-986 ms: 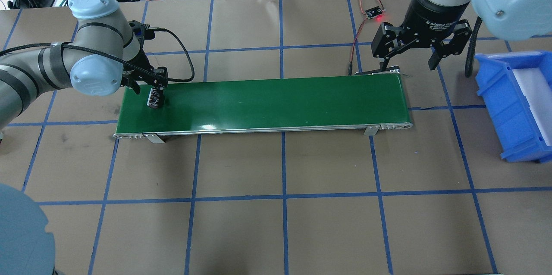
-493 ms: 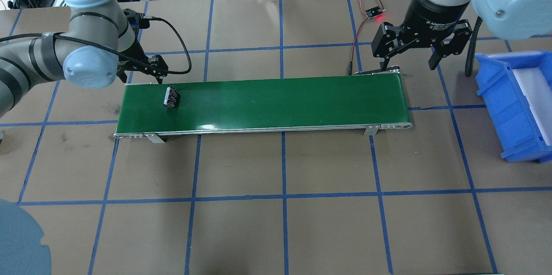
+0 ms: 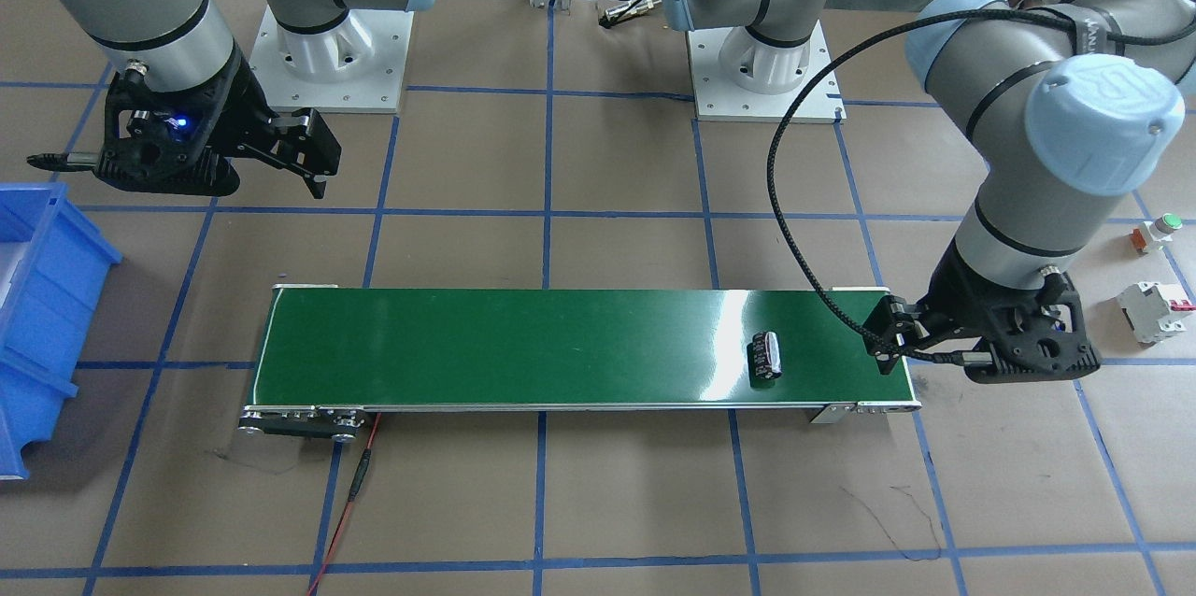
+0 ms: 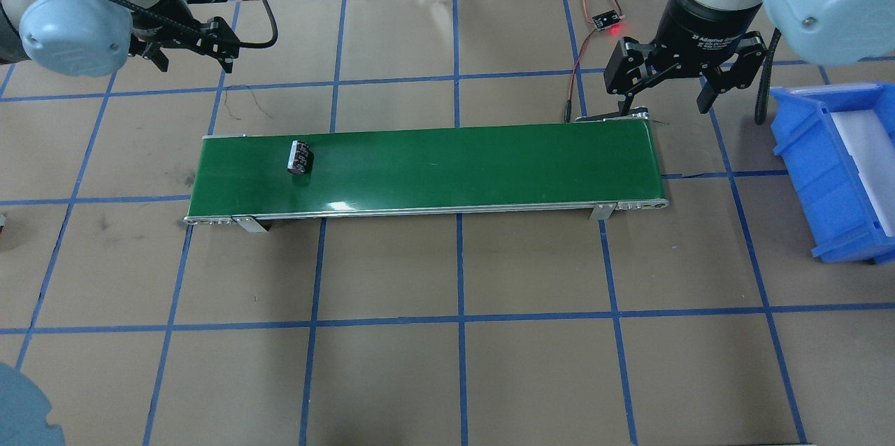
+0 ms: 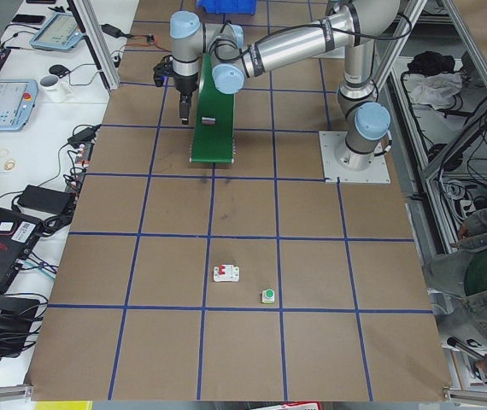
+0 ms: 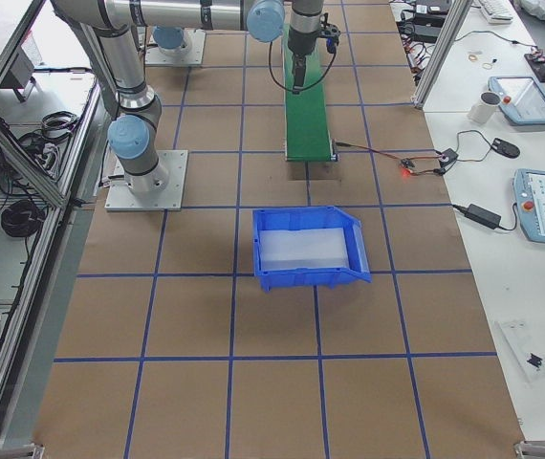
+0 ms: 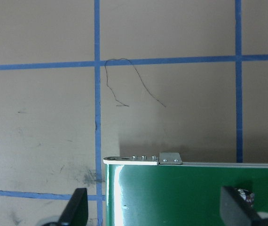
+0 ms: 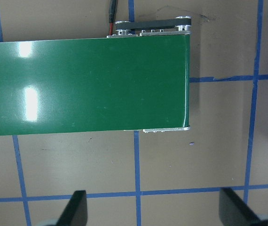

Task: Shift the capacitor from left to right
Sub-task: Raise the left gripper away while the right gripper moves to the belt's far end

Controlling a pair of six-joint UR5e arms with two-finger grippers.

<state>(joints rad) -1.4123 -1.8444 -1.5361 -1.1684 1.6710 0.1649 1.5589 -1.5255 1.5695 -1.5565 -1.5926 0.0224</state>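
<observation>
The capacitor [image 4: 300,156], a stubby black cylinder with a pale end, lies on its side on the left part of the green conveyor belt [image 4: 454,166]. It shows in the front view [image 3: 766,358] and at the lower right edge of the left wrist view [image 7: 247,194]. My left gripper [image 4: 194,53] is open and empty, raised behind the belt's left end; it shows in the front view [image 3: 892,344]. My right gripper [image 4: 664,86] is open and empty, hovering behind the belt's right end. The right wrist view shows that belt end [image 8: 124,84] below the open fingers [image 8: 75,207].
A blue bin [image 4: 839,173] with a white liner stands at the right of the belt. A white breaker [image 3: 1154,311] and a green-capped push button [image 3: 1156,232] lie on the table beyond the left arm. A small board with a red light [image 4: 607,21] and wires lies behind the belt.
My left gripper let go of the capacitor and pulled up and back to the left. The capacitor moved right along the belt. The right arm has not moved.
</observation>
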